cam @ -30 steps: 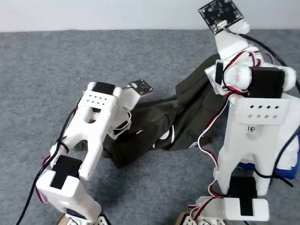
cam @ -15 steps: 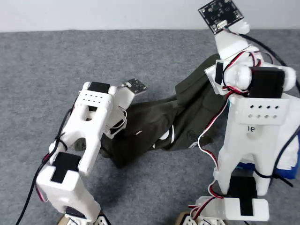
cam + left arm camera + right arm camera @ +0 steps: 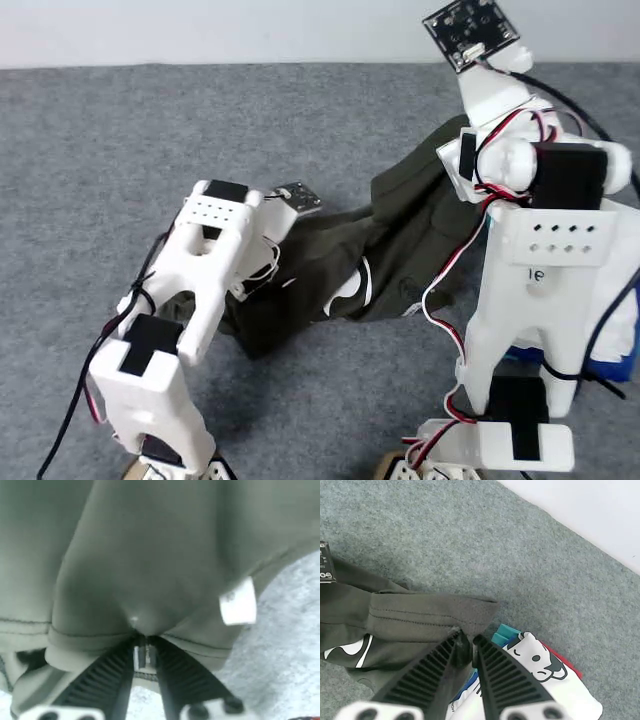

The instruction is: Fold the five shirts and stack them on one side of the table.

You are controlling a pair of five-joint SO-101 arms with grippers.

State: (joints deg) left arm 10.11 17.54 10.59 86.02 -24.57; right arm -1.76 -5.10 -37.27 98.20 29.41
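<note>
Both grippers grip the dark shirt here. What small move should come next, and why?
Probably draw the left gripper and right gripper apart to stretch the shirt flat. The left is shut on its hem, the right on another edge, and the shirt lies bunched and creased between them, too crumpled to fold.

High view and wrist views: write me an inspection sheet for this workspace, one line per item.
Surface: grey mat, felt-like.
Job's things: dark shirt bunched between the arms, unfolded; pile of other shirts beside the right arm.
Clutter: nothing seen.
Grippers: left gripper shut on the dark shirt's hem; right gripper shut on another edge of it.
Cables: wires looping along the right arm; black cable trailing off the left arm.
Surroundings: white wall beyond the mat.
</note>
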